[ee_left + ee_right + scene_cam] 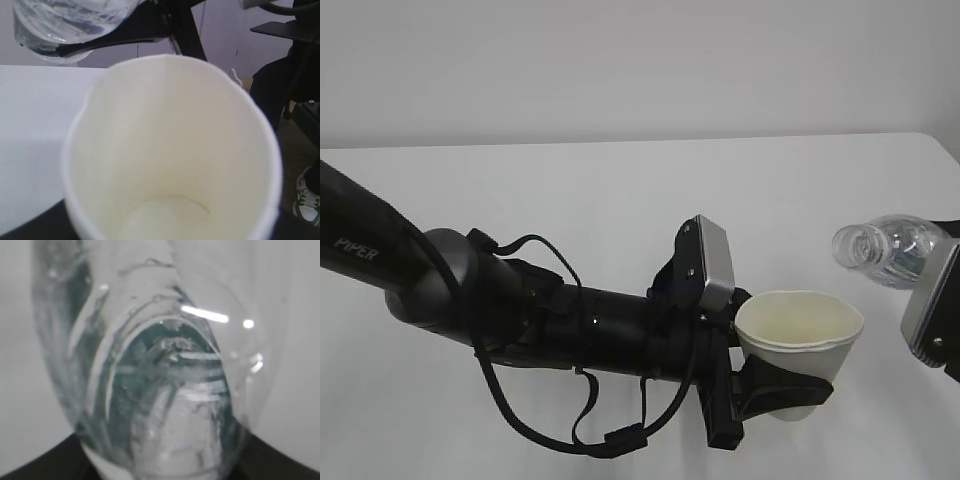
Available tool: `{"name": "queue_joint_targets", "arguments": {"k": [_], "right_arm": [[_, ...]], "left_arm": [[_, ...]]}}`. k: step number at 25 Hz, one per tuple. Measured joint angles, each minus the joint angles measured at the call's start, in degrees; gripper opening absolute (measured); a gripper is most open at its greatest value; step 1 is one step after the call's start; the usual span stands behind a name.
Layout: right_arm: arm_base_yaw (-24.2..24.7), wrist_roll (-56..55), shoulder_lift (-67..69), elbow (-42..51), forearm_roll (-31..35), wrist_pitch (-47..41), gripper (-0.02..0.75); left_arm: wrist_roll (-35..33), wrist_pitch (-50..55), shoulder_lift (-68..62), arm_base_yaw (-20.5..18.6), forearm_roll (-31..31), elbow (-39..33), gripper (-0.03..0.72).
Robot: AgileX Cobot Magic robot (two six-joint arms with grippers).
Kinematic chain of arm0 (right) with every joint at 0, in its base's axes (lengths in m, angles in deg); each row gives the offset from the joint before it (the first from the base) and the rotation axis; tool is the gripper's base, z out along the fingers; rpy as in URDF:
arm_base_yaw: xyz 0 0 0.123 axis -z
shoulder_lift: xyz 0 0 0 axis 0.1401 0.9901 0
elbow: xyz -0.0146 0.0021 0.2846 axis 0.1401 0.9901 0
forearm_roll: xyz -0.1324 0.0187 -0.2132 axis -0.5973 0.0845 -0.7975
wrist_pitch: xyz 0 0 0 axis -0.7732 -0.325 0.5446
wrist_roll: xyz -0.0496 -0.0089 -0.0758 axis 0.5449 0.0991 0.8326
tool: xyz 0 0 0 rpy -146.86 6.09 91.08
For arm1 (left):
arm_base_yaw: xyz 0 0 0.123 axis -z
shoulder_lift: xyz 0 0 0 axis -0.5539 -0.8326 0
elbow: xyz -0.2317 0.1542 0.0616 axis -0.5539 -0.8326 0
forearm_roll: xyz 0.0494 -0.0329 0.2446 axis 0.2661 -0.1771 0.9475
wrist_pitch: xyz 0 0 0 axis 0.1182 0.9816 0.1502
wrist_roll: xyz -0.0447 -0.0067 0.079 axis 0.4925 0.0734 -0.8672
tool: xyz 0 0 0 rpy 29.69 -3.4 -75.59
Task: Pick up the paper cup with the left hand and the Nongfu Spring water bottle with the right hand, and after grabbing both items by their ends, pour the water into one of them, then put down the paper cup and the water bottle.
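The left hand (775, 385), a black arm marked "PIPER", reaches across the white table (570, 190) from the left, its two black fingers clamped around the lower part of the paper cup (800, 335). The cup is held upright above the table, its mouth open and its pale cream inside looking dry in the left wrist view. Up and to the right of the cup, near but not touching, the right hand (935, 310) enters from the right edge, closed on the Nongfu Spring water bottle (882, 250). The bottle lies tilted almost sideways, its capless neck pointing left toward the cup. No water shows inside the bottle.
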Motion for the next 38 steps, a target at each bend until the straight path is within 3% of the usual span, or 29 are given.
{"name": "queue_joint_targets", "arguments": {"k": [38], "right_arm": [[0.0,12.29,0.0,0.0,1.77,2.56,0.356]], "left_arm": [[0.13,0.33,0.0,0.0,0.0,0.0,0.391]]}}
